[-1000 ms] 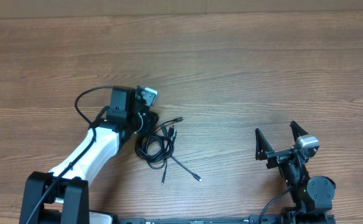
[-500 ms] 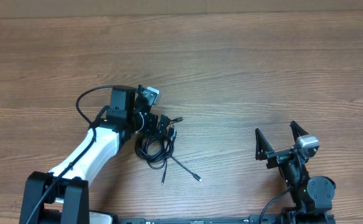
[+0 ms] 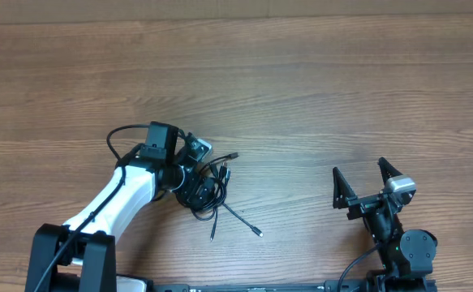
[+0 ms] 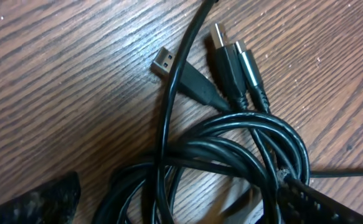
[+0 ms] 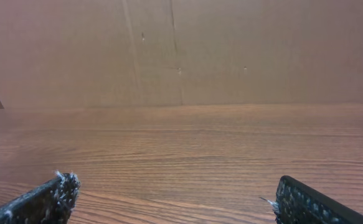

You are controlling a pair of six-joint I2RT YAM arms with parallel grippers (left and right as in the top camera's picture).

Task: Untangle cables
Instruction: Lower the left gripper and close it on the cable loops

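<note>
The cables [image 3: 208, 191] lie as one small knotted bundle on the surface [image 3: 317, 81], left of the middle and closer to the edge where the arms are mounted than to the far edge. The left hand [image 3: 191, 173] hangs right over the bundle's left side with its fingers wide apart. In the left wrist view the coil [image 4: 231, 143] fills the gap between them and nothing is gripped. The right hand [image 3: 359, 174] is well apart, toward the right end of the surface, spread open and empty.

The main risk is a grip that takes in too much. Several loops cross under the left hand, so closing there would likely clamp the whole coil, and a pull would then drag or tighten the tangle rather than free a strand. The plug tips [image 4: 221, 37] lie close together beside a crossing strand and could snag in a loop when drawn through.

Two loose strands [image 3: 240, 221] trail from the bundle toward the mounted edge, leaving less margin there. Toward the far edge and the right end the surface lies bare, giving ample room to draw a cable out.
</note>
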